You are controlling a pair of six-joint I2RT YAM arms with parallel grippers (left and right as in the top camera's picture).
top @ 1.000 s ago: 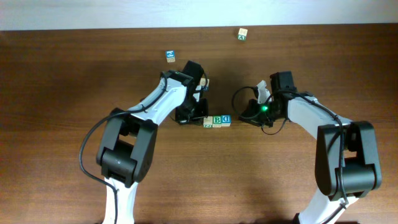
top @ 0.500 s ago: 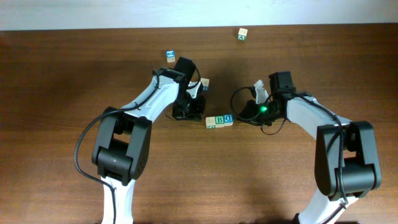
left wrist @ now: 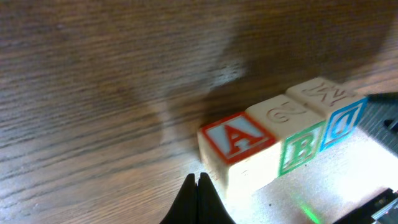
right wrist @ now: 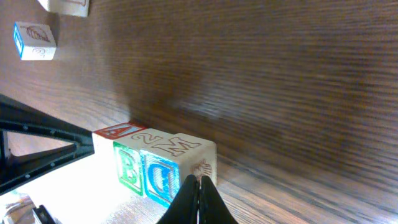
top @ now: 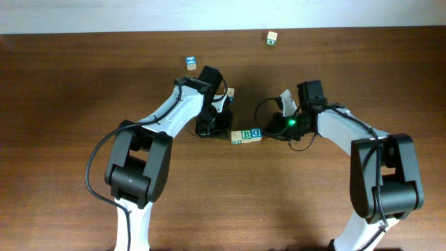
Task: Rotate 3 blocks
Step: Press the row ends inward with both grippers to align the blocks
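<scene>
**A:** Overhead, the three blocks [top: 246, 135] sit in a touching row on the table [top: 70, 104] between the arms, with B and D showing.

**B:** The left wrist view adds a red A on the end block [left wrist: 239, 140], next to the B block [left wrist: 303, 149] and D block [left wrist: 343, 121]. The left gripper [left wrist: 198, 186] is pinched closed, empty, just short of that end block.

**A:** And the right gripper [right wrist: 198, 186]?

**B:** Closed as well, holding nothing, tips just beside the D block's corner. Overhead doesn't show that.

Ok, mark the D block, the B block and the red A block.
D block [left wrist: 344, 122]: left wrist view, the blue D face.
B block [left wrist: 303, 149]: left wrist view, the green B face.
red A block [left wrist: 236, 138]: left wrist view, its lettered top face.
</scene>
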